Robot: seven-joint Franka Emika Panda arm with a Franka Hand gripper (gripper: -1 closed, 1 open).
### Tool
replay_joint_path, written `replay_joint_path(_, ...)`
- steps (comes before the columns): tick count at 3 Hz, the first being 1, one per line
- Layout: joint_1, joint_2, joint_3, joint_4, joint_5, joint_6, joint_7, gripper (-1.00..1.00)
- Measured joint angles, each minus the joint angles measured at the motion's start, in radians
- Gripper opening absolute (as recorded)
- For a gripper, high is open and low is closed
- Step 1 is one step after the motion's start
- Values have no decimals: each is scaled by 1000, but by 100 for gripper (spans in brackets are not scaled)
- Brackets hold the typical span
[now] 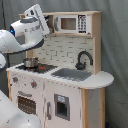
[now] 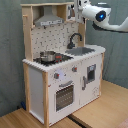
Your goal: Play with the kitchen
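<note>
The kitchen [image 1: 60,95] is a tall white and light-wood toy with a black faucet [image 1: 83,59], a grey sink [image 1: 71,74], a red-ringed hob [image 1: 44,68] and an oven door [image 1: 26,104]. In the second exterior view the kitchen [image 2: 60,80] also shows its grey hood [image 2: 48,20] and dotted backboard [image 2: 54,36]. A small metal pot [image 1: 31,62] sits on the hob. My gripper [image 1: 48,23] hangs high by the top shelf's end, at the upper right corner in the second exterior view [image 2: 76,8]. It is above the counter and apart from the pot.
A toy microwave [image 1: 72,23] sits in the upper shelf. Knobs [image 2: 56,76] line the front panel. The kitchen stands on a wooden table [image 2: 107,107] in front of a grey curtain [image 2: 10,50]. The white arm [image 1: 15,40] fills the first exterior view's left.
</note>
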Motion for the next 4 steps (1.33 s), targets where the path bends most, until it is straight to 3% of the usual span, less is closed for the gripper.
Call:
replay_joint_path(1, 33, -93, -18, -40, -1, 0, 0, -100)
replay_joint_path(2, 52, -133, -29, -65, -1, 0, 1, -100)
replay_joint_path(3, 59, -146, -33, -75, -1, 0, 1, 100)
replay_joint_path(4, 75, -174, -44, -98, -1, 0, 1, 100)
